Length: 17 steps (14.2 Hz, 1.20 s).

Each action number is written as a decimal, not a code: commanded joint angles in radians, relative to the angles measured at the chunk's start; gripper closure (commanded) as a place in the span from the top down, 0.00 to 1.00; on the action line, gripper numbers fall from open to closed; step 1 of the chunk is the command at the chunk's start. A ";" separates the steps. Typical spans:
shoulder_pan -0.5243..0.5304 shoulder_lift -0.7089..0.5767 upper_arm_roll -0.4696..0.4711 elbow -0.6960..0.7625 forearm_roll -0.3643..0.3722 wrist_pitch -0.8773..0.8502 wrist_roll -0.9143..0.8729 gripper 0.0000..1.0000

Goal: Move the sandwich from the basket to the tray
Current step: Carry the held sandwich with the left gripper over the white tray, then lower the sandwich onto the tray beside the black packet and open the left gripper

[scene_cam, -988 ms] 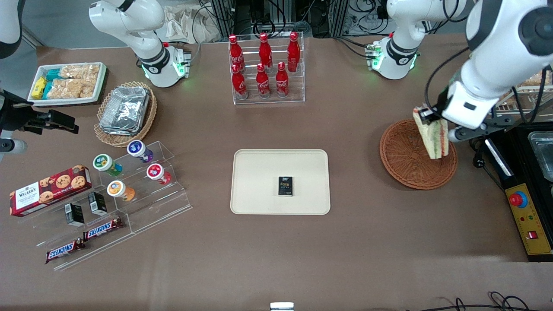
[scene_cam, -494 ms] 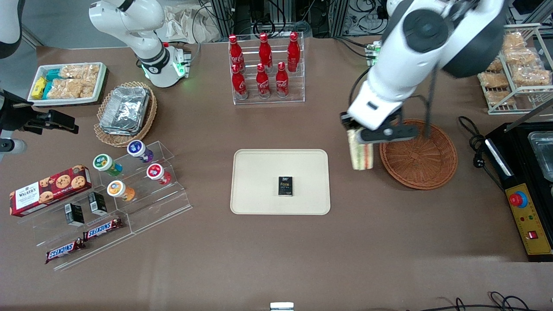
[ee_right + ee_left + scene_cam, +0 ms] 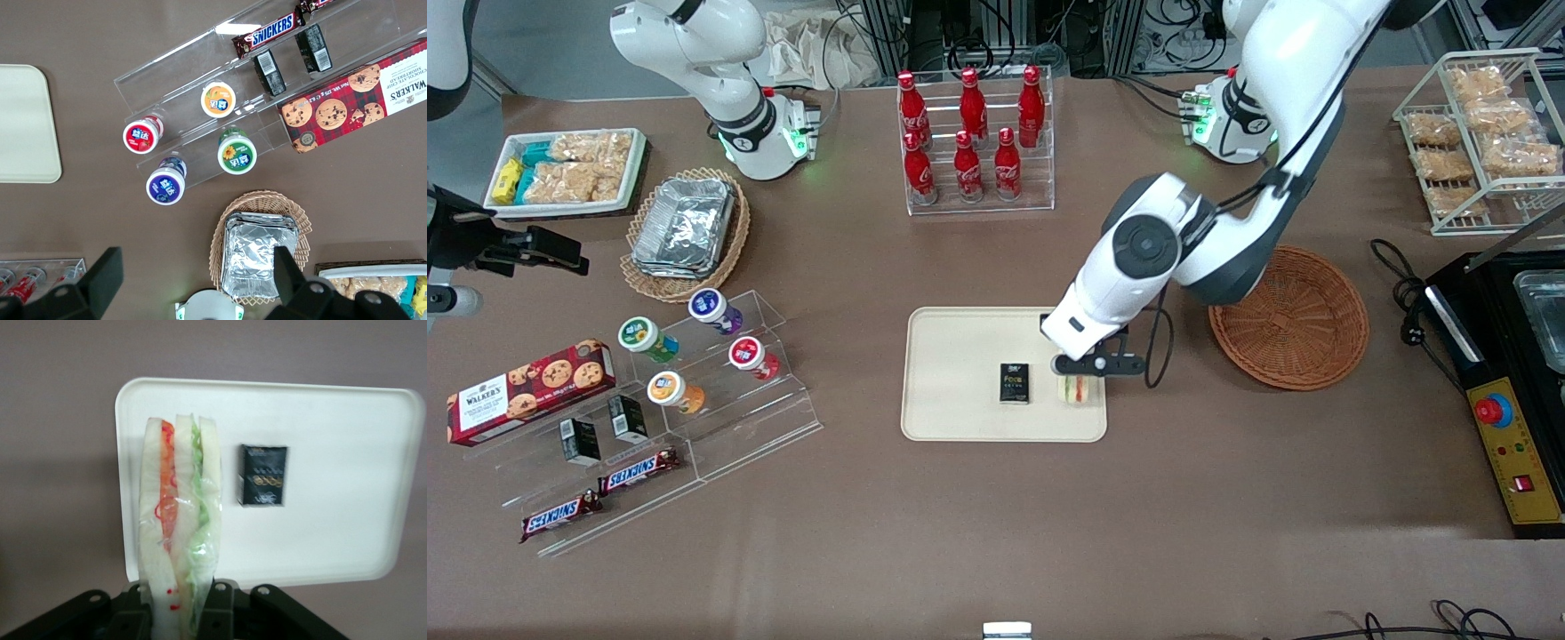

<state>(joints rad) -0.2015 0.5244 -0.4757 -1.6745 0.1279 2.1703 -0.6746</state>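
I take the cream tray (image 3: pixel 960 373) as my reference, lying flat on the brown table (image 3: pixel 996 533). My left arm (image 3: pixel 1183 240) reaches down over the tray's end nearest the reddish-brown wicker basket (image 3: pixel 1288 317), which sits on the table just beside that end of the tray, toward the working arm's end of the table, with nothing in it.

The clear bottle rack (image 3: pixel 978 142) with its six red cola bottles stands farther from the front camera than the tray. Toward the parked arm's end of the table from the tray I see the stepped clear display (image 3: pixel 694 391) carrying round-lidded cups, two Snickers bars and a Walker's cookie box (image 3: pixel 529 389); farther from the front camera than that display is a paler wicker basket of foil containers (image 3: pixel 685 227).

The gripper (image 3: pixel 1080 378) hangs well above the tray, near the edge closest to the reddish basket. Its jaws are closed onto the sandwich (image 3: pixel 179 520), pinching the wrapped wedge by one end, so the bread and the orange, red and green filling point down at the tray. I cannot tell if the sandwich touches the tray. A small black box (image 3: pixel 1014 383) lies on the tray just beside the sandwich, apart from it.
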 commanded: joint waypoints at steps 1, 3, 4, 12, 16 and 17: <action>-0.004 0.057 0.002 0.029 0.074 0.014 -0.022 0.00; -0.004 0.086 0.002 0.032 0.102 0.020 -0.025 0.00; -0.006 0.106 0.003 0.033 0.108 0.045 -0.026 0.00; -0.006 0.161 0.003 0.025 0.180 0.086 -0.108 0.99; 0.000 0.141 0.002 0.033 0.177 0.074 -0.109 0.99; 0.004 0.122 0.002 0.045 0.170 0.074 -0.111 0.99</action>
<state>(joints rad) -0.2002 0.6762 -0.4715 -1.6534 0.2854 2.2525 -0.7590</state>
